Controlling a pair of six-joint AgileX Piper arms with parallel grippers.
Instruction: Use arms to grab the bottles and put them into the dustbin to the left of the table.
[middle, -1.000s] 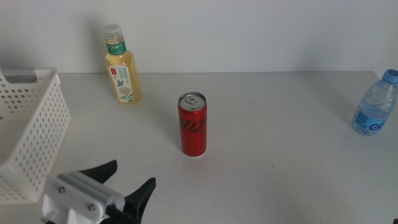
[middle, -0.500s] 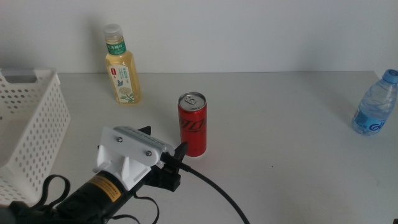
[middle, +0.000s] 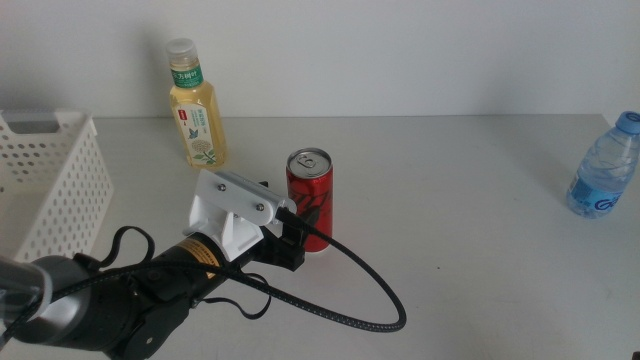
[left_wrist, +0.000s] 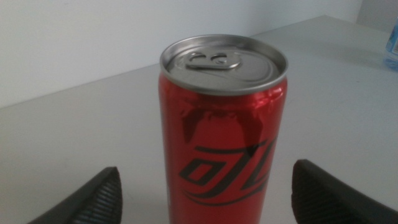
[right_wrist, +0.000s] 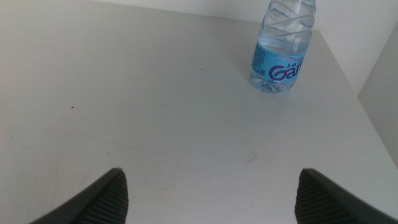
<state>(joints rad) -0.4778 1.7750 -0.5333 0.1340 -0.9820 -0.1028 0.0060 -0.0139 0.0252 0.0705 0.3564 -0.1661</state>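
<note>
The left gripper (left_wrist: 205, 186) has advanced across the table from near the dustbin (middle: 50, 190) to the red can (middle: 311, 200), which now stands upright between its spread jaws; more of the arm and its cable has entered view.

Left gripper (left_wrist: 205, 193): jaws spread wide, the red can (left_wrist: 222, 124) upright between them with a gap on each side.
Beyond the can: bare table (middle: 450, 210) up to the back wall.
Left edge of the middle view: white dustbin (middle: 50, 190) stands.
Right gripper (right_wrist: 211, 193): jaws apart over bare table, 1 water bottle (right_wrist: 283, 46) ahead near the corner.
</note>
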